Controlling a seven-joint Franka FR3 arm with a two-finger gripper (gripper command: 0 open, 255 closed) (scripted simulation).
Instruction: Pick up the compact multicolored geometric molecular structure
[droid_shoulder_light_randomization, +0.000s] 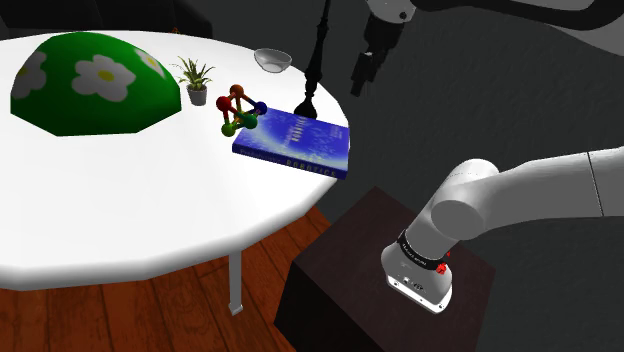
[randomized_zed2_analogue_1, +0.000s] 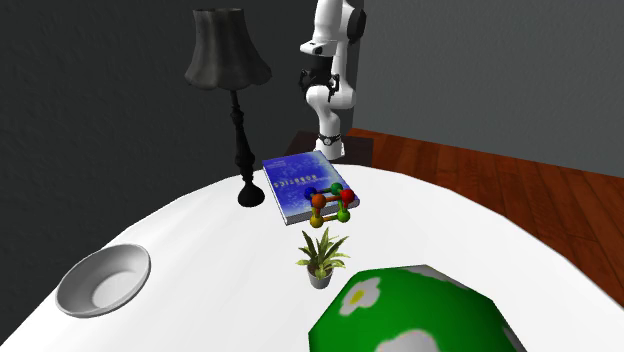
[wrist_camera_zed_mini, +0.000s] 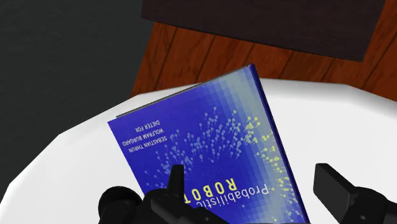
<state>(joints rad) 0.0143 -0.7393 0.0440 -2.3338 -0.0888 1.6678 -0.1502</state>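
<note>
Tabletop (droid_shoulder_light_randomization: 120, 210), white and round, runs off the shoulder view's left edge, with one slim leg (droid_shoulder_light_randomization: 236, 285) showing under its rim. A green dome (droid_shoulder_light_randomization: 95, 85) with white flowers sits at that frame's upper left; the second exterior view's lower edge cuts it off. Wooden floor (droid_shoulder_light_randomization: 150, 320) lies beneath, a dark grey wall (droid_shoulder_light_randomization: 480, 90) stands behind, and the dark stand (droid_shoulder_light_randomization: 340, 280) sits at lower right, near the table's rim.

A blue book (droid_shoulder_light_randomization: 295, 145) lies flat by that rim, and in the wrist view the fingers hide part of its title. A black lamp (droid_shoulder_light_randomization: 312, 60) stands just behind it, its stem cut by the top edge. The gripper (wrist_camera_zed_mini: 254, 184) hangs high, right of the lamp, its fingers spread with nothing between them.

A white bowl (droid_shoulder_light_randomization: 272, 60) sits left of the lamp. The molecular structure (droid_shoulder_light_randomization: 240, 110), with coloured balls on rods, stands at the book's left corner, between the book and a small potted plant (droid_shoulder_light_randomization: 195, 80). I cannot tell whether it rests on the cover. Bare table spreads toward the lower left.
</note>
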